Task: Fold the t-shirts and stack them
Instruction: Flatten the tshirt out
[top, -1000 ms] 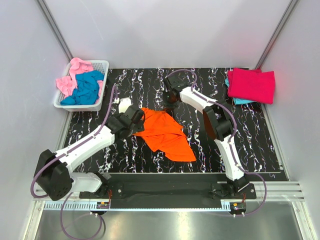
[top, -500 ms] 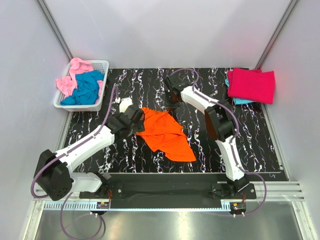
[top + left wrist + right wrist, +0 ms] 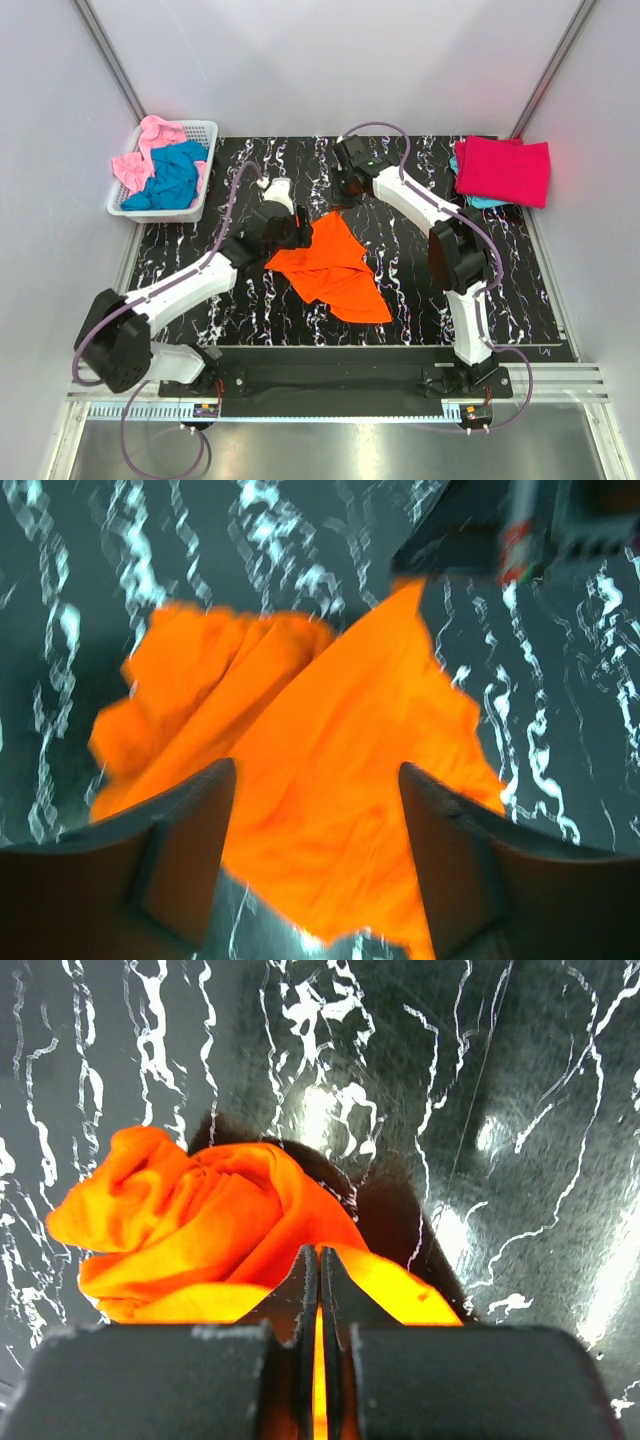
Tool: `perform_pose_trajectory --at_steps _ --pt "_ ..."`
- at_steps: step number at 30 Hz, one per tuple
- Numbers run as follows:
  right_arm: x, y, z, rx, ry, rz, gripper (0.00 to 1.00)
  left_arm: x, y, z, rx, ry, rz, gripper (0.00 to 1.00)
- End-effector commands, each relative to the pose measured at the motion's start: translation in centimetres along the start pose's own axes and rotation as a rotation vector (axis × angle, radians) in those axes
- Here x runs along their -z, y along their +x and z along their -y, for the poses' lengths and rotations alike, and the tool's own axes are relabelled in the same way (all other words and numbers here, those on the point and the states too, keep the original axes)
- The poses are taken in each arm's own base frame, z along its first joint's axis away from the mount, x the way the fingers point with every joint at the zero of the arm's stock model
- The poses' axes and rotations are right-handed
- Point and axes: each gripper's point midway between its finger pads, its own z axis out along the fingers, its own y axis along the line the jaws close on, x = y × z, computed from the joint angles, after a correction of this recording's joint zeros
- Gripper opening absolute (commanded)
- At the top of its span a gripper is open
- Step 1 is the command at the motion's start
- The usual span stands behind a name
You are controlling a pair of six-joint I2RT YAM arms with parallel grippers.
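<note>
An orange t-shirt point(image 3: 330, 268) lies crumpled in the middle of the black marbled table. My right gripper point(image 3: 345, 192) is at its far corner, shut on an edge of the orange cloth point(image 3: 200, 1220), which shows between the closed fingertips point(image 3: 318, 1252). My left gripper point(image 3: 298, 236) hovers over the shirt's left edge with its jaws wide open and orange cloth point(image 3: 330, 780) below them; nothing is held point(image 3: 315, 770). A folded crimson-pink t-shirt point(image 3: 503, 170) lies at the far right on a folded teal blue one point(image 3: 480, 203).
A white lattice basket point(image 3: 196, 132) at the far left holds a light pink t-shirt point(image 3: 145, 150) and a teal blue t-shirt point(image 3: 172, 177). Grey walls close in the table on three sides. Cables loop off both wrists.
My right gripper has lifted the shirt's far corner. My left gripper has moved forward and right, over the shirt's left edge.
</note>
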Motion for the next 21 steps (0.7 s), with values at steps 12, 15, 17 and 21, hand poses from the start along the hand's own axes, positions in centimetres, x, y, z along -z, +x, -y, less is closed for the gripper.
perform_pose_trajectory --at_steps 12,15,17,21 --pt "9.2 -5.0 -0.1 0.062 0.066 0.222 0.0 -2.5 -3.2 1.8 -0.082 0.015 0.109 0.57" --pt "12.5 -6.9 0.9 0.092 0.146 0.292 0.0 -0.9 -3.5 1.4 -0.064 0.011 0.133 0.59" --pt "14.8 -8.4 0.7 0.103 0.157 0.35 0.0 -0.2 -3.7 1.5 -0.058 0.019 0.136 0.59" --pt "19.5 -10.5 -0.2 0.141 0.136 0.436 0.0 0.6 -1.9 2.4 -0.093 0.033 0.066 0.59"
